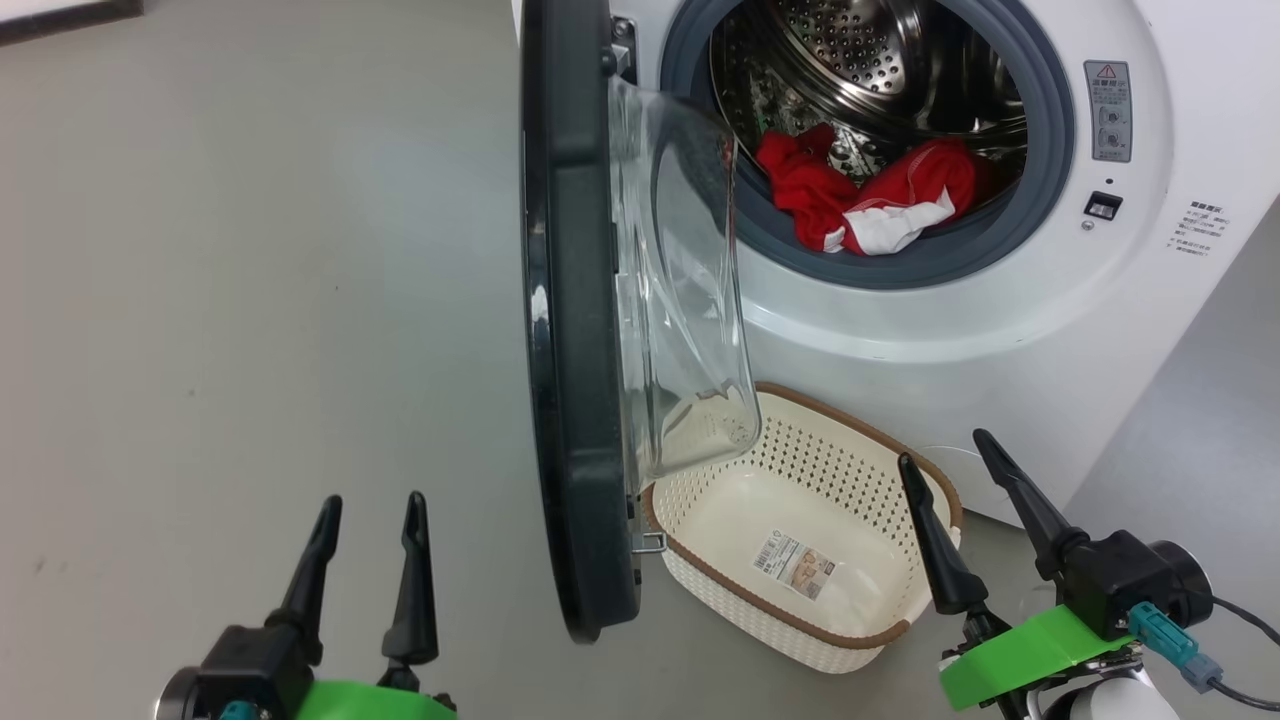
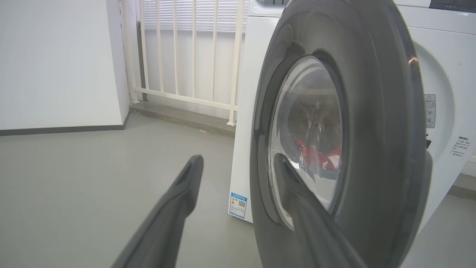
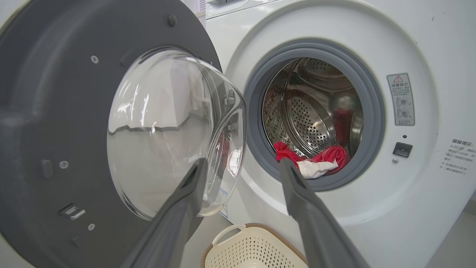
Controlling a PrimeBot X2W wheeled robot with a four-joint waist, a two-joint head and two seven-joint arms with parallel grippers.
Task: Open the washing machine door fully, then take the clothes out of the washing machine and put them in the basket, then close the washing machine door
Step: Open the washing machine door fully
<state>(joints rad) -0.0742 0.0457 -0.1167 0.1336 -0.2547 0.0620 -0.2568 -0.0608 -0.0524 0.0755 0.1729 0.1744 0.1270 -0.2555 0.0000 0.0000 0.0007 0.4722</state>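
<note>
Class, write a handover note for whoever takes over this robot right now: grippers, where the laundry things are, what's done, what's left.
Left gripper: open, empty, on the outer side of the washing machine door.
Right gripper: open, empty, near the basket.
Door swung wide. Clothes lie at the drum's front lip. Basket empty, on the floor below the opening.
Done: door opened.
Left: clothes into basket, close door.

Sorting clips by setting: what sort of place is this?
Likely a laundry corner, perhaps a balcony: a front-loading washing machine, a perforated basket before it, and a white railing beside.
</note>
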